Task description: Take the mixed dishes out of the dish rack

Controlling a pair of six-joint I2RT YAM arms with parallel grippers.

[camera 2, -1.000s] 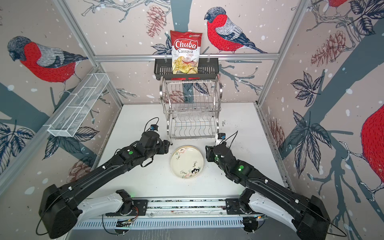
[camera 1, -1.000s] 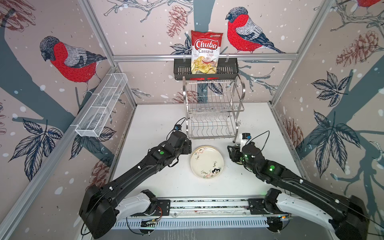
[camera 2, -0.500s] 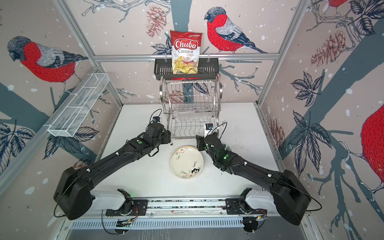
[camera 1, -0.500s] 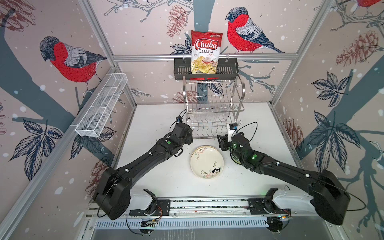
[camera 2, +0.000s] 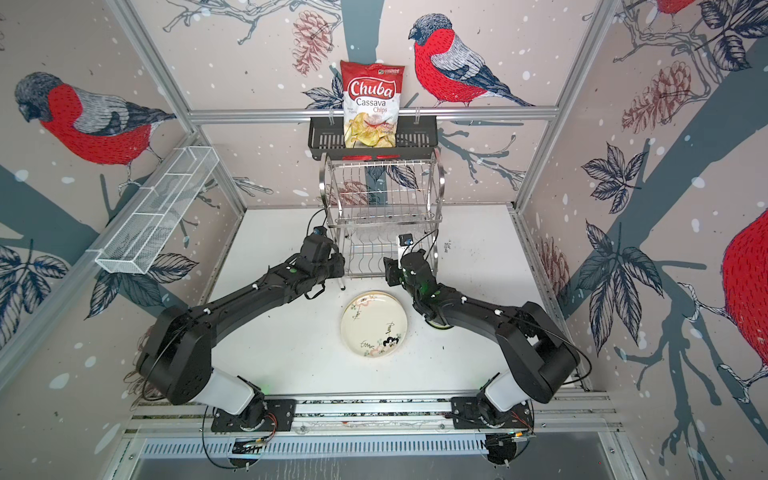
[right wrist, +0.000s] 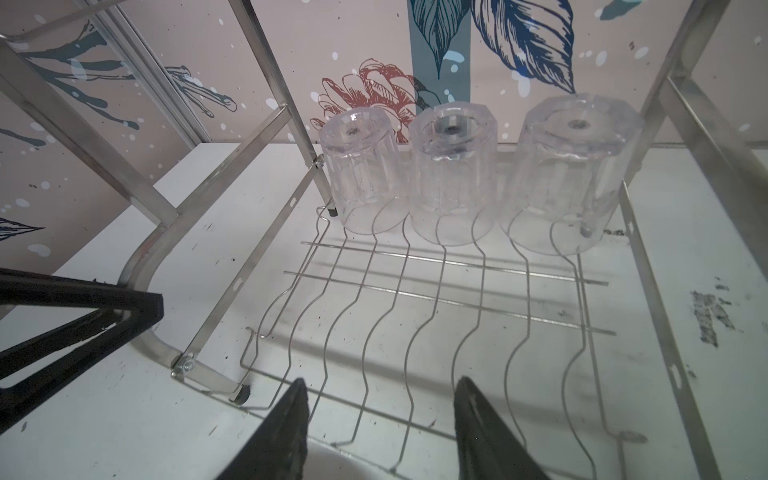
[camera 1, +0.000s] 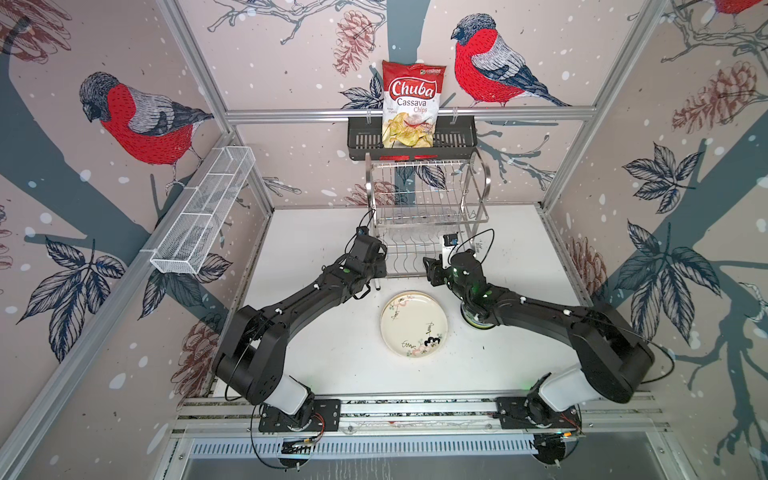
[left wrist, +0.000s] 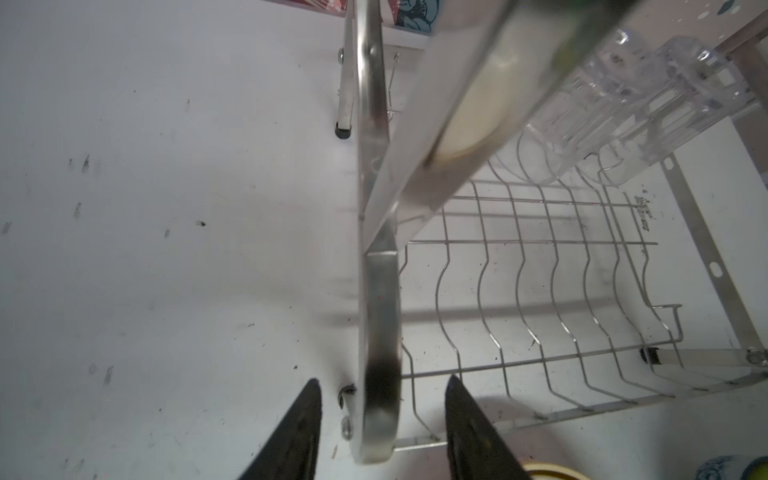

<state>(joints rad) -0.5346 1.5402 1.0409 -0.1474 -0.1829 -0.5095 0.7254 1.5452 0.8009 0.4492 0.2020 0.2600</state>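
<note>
The chrome dish rack [camera 1: 428, 195] [camera 2: 382, 195] stands at the back of the table. Three clear tumblers [right wrist: 453, 166] [left wrist: 623, 104] sit upside down at the rear of its lower tier. A cream floral plate [camera 1: 414, 324] [camera 2: 373, 324] lies flat on the table in front. A green-rimmed bowl [camera 1: 478, 323] is mostly hidden under the right arm. My left gripper [camera 1: 377, 270] [left wrist: 382, 386] is open and straddles the rack's left side bar [left wrist: 376, 291] with gaps on both sides. My right gripper [camera 1: 430, 270] [right wrist: 380, 382] is open and empty at the lower tier's front edge.
A black basket [camera 1: 361, 141] holding a chips bag [camera 1: 411, 104] hangs just above the rack. A white mesh tray [camera 1: 203, 212] is fixed to the left wall. A yellow rim [left wrist: 548, 471] and a blue-patterned edge [left wrist: 727, 469] show near the left gripper.
Both arms have reached forward to the rack. The left jaws have narrowed around the rack's left side bar. The right gripper has swung left to the lower tier's front.
</note>
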